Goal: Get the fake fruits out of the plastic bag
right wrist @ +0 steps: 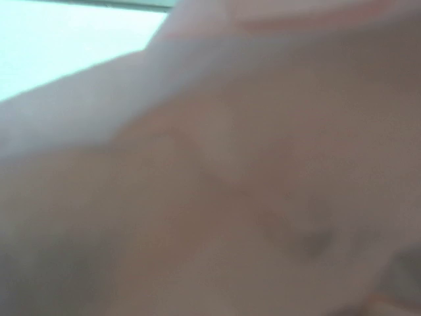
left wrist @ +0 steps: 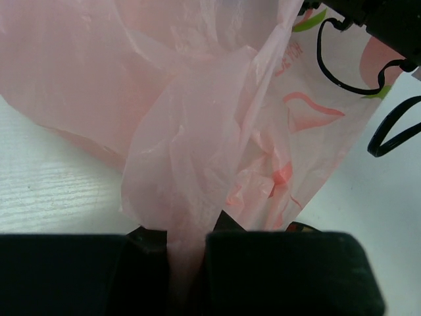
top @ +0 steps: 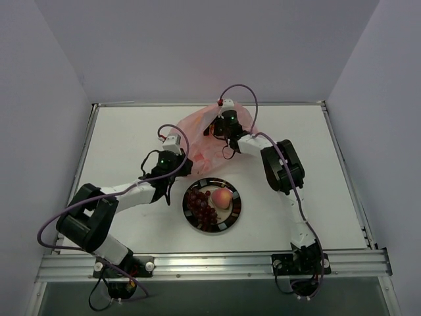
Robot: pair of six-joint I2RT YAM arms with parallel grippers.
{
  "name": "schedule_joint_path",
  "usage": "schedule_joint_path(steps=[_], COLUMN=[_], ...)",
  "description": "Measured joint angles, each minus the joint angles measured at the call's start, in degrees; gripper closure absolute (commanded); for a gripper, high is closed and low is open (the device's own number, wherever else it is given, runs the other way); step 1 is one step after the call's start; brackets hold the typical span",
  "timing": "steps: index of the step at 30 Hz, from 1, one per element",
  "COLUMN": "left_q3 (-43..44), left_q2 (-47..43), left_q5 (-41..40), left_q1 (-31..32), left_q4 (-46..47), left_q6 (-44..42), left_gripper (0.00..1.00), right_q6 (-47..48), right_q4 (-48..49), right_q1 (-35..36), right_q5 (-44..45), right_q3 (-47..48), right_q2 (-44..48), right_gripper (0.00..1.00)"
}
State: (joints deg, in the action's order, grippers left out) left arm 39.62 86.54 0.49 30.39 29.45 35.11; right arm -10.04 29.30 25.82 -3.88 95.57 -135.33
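Note:
The pink plastic bag lies crumpled behind the dish. My left gripper is shut on a gathered fold of the plastic bag, and the film is pinched between the black fingers. My right gripper reaches into the top of the bag, its fingertips hidden by film. In the right wrist view blurred pink plastic bag fills most of the frame. Two fake fruits rest on the dish: a dark grape bunch and a pink-orange peach.
The round black-rimmed dish sits in front of the bag, between the two arms. The right arm's black cable loops hang close over the bag. White walls border the table on the left, back and right.

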Motion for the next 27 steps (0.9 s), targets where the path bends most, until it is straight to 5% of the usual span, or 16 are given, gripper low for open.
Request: schedule_joint_path(steps=[6, 8, 9, 10, 13, 19, 27], left_q3=[-0.13, -0.13, -0.13, -0.13, 0.26, 5.6, 17.35], left_q2=[0.52, 0.09, -0.35, -0.85, -2.54, -2.47, 0.87], left_q5=[0.13, 0.13, 0.02, -0.33, -1.33, -4.02, -5.44], left_q1=[0.48, 0.79, 0.87, 1.05, 1.18, 1.01, -2.27], left_q4=[-0.07, -0.48, -0.87, -1.18, -2.21, -3.98, -5.66], left_q6=[0.04, 0.0, -0.04, -0.17, -0.57, -2.4, -5.44], left_gripper=[0.98, 0.97, 0.98, 0.98, 0.98, 0.98, 0.98], right_q6=[-13.38, -16.59, -17.81, -18.73, -20.92, -21.14, -21.84], right_q4=[11.45, 15.06, 17.07, 19.39, 23.98, 30.64, 37.51], right_q1=[2.4, 3.13, 3.37, 3.58, 4.07, 3.89, 4.68], right_q5=[2.29, 3.61, 4.37, 5.16, 6.21, 6.38, 6.32], right_q3=[-0.87, -1.7, -3.02, -4.59, -9.97, -29.46, -47.91], right_q2=[-2.84, -3.45, -3.43, -3.23, -2.43, 8.13, 27.17], right_gripper=[0.0, 0.07, 0.13, 0.42, 0.73, 0.97, 1.0])
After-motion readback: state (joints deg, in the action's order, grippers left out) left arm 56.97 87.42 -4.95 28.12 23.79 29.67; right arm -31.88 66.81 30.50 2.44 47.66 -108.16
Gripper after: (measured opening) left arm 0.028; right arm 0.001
